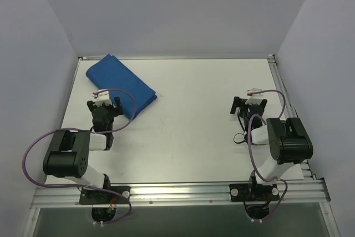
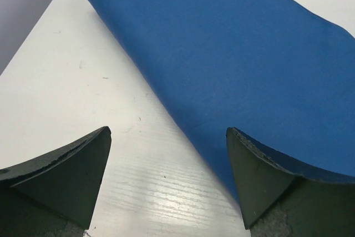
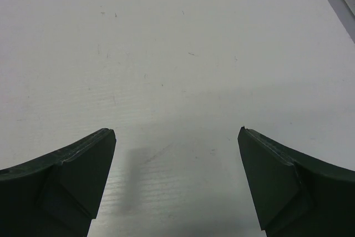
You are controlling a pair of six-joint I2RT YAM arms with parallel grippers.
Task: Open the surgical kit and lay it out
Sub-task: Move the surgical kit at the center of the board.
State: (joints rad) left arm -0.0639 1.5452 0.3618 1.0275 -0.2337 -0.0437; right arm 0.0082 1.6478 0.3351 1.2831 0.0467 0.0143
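Note:
The surgical kit [image 1: 120, 83] is a folded royal-blue cloth bundle lying at the far left of the white table. It fills the upper right of the left wrist view [image 2: 233, 65]. The metal tray and the instruments are hidden. My left gripper [image 1: 105, 105] is open and empty, just in front of the bundle's near long edge; its right fingertip [image 2: 260, 176] overlaps that edge in the left wrist view. My right gripper [image 1: 248, 102] is open and empty over bare table at the right, far from the kit. It shows only table in the right wrist view [image 3: 176, 137].
The white table [image 1: 188, 126] has a metal rail [image 1: 277, 79] along its right edge and a frame along the near edge. White walls close in the left, back and right sides.

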